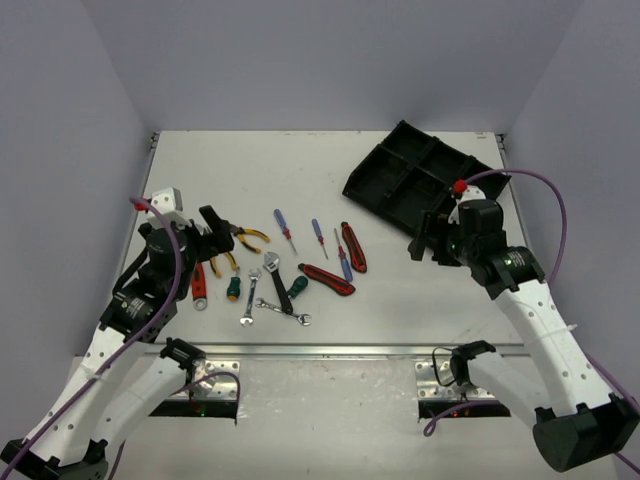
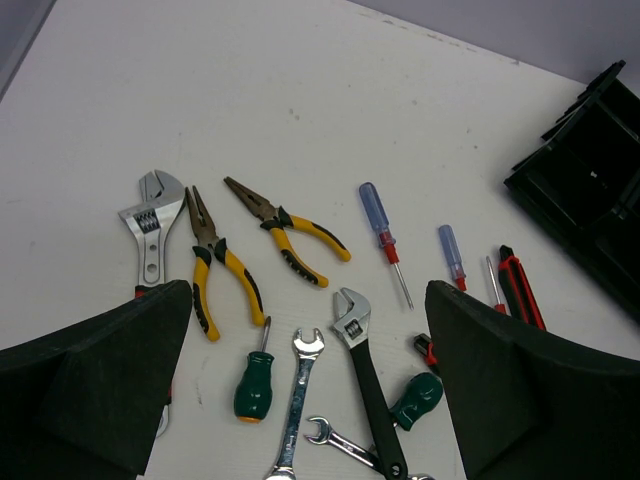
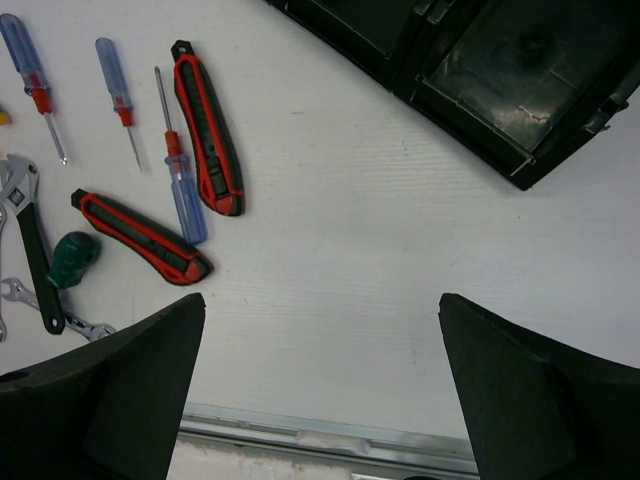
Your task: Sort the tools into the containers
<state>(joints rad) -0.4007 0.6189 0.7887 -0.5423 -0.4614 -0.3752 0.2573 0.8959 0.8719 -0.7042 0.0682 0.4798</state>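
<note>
The tools lie loose on the white table, left of centre. The left wrist view shows two yellow-handled pliers (image 2: 222,268), a silver adjustable wrench (image 2: 150,225), blue screwdrivers (image 2: 380,225), two stubby green screwdrivers (image 2: 255,385), a black-handled adjustable wrench (image 2: 368,375) and silver wrenches (image 2: 298,400). Two red-black utility knives (image 3: 208,130) lie toward the middle. The black organiser tray (image 1: 415,180) sits askew at the back right, and the compartments I can see hold nothing. My left gripper (image 1: 215,228) is open and empty above the pliers. My right gripper (image 1: 428,240) is open and empty over bare table beside the tray's near edge.
A metal rail (image 3: 330,440) runs along the table's near edge. Grey walls close in the left, back and right sides. A purple cable loops over each arm. Part of the tray (image 3: 500,70) shows at the top of the right wrist view.
</note>
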